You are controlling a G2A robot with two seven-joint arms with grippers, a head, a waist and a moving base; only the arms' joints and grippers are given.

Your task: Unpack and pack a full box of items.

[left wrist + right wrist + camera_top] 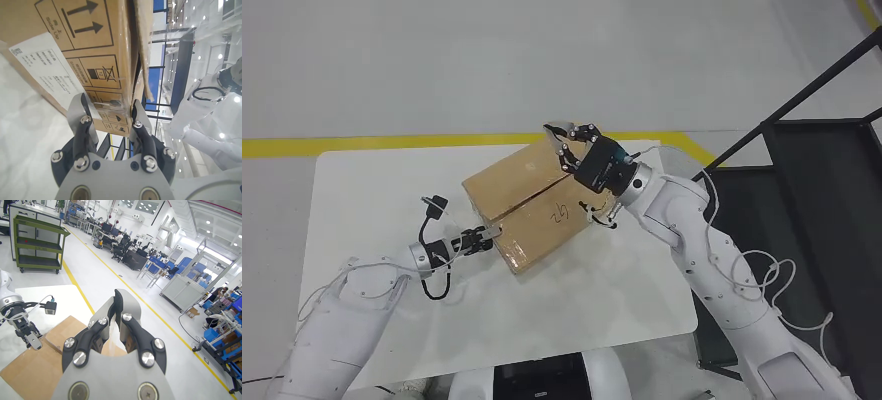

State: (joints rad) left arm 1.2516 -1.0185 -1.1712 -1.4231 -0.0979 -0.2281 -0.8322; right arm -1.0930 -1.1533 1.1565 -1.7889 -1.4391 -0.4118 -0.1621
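Note:
A brown cardboard box (527, 205) stands in the middle of the white table (372, 190), its top flaps folded down along a centre seam. In the left wrist view the box (90, 47) shows clear tape at its upper edge, and one top flap (143, 56) gapes a little. My left gripper (108, 106) is open at that taped edge, one finger against the side and the other at the flap's lip. From above, the left gripper (487, 238) sits at the box's near-left edge. My right gripper (116, 302) is shut on a strip of clear tape and hangs over the box's far corner (564, 145).
A black metal rack (822, 190) stands close to the table's right side. A yellow floor line (392, 145) runs behind the table. Bare tabletop lies left of the box and in front of it. A green cart (37, 247) stands far off on the floor.

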